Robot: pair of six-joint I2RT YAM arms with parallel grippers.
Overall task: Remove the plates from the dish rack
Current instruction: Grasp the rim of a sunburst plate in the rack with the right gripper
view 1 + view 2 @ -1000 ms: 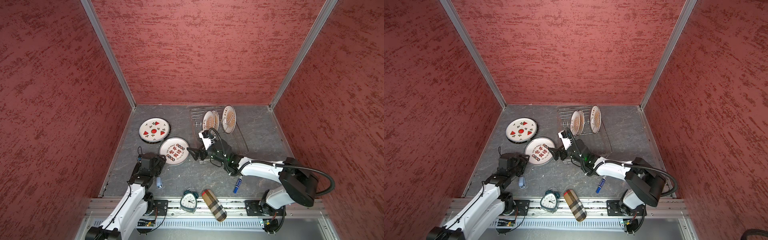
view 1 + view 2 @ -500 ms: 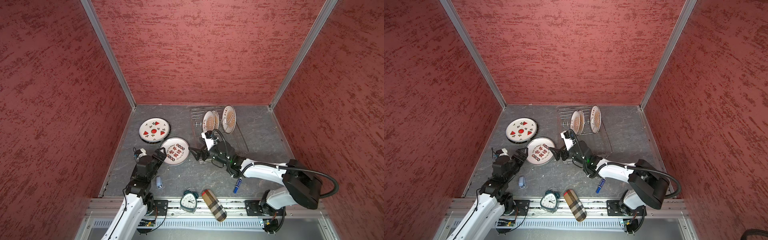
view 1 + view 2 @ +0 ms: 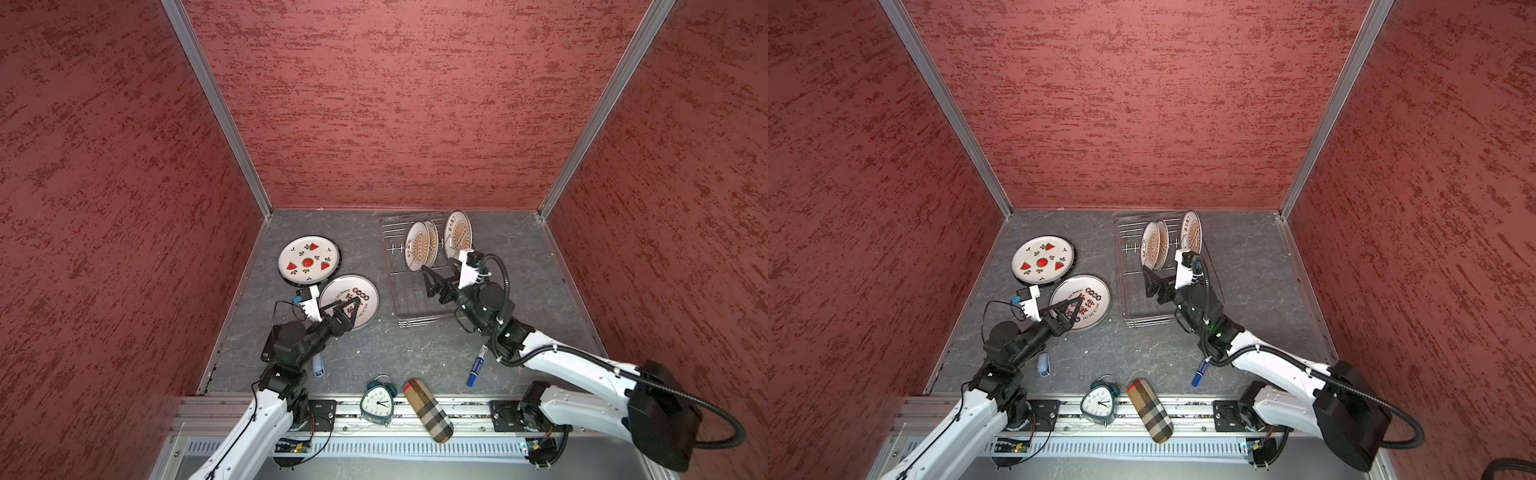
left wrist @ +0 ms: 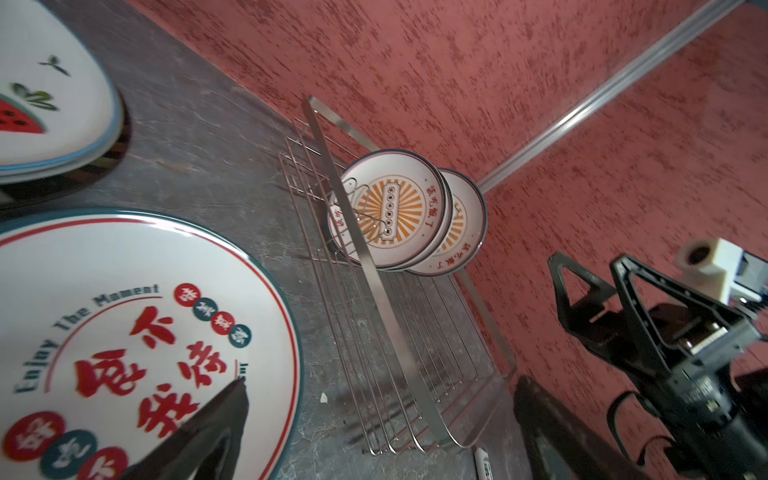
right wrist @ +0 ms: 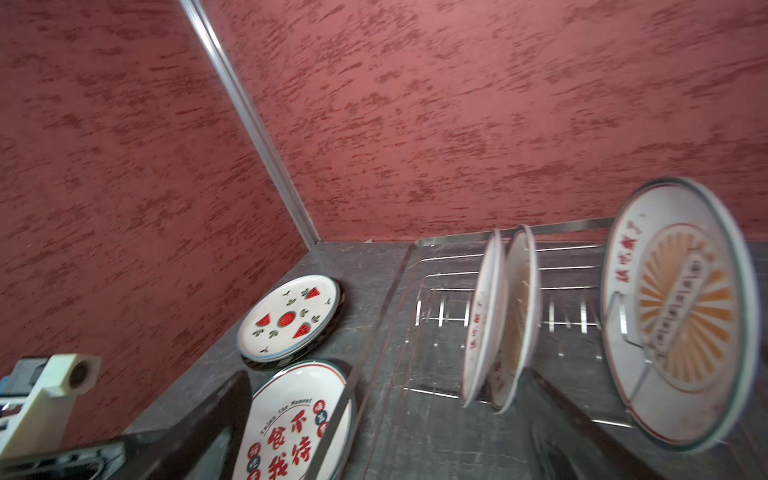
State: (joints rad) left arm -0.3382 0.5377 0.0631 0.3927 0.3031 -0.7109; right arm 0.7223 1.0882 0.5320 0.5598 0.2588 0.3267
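Observation:
The dish rack (image 3: pixel 409 307) stands at the back right and holds three upright orange sunburst plates (image 3: pixel 417 251) (image 3: pixel 432 245) (image 3: pixel 457 235). Left of it a red-character plate (image 3: pixel 353 295) lies flat, with a watermelon plate (image 3: pixel 308 261) stacked on others behind it. My left gripper (image 3: pixel 347 313) is open and empty over the red-character plate's near edge. My right gripper (image 3: pixel 436 274) is open and empty above the rack's flat grid, just in front of the nearest sunburst plate (image 5: pixel 486 320). In the left wrist view one finger (image 4: pixel 199 436) overlaps the red-character plate (image 4: pixel 145 311).
Near the front edge are a teal alarm clock (image 3: pixel 376 405), a plaid case (image 3: pixel 428 411), a blue marker (image 3: pixel 478 365) beside the right arm and a small blue-white object (image 3: pixel 318 365) by the left arm. Red walls enclose the table on three sides.
The left gripper opened and rose from the red-character plate's left edge, shifting right over the plate. The right gripper drew away from that plate, moving right and back over the rack toward the standing plates.

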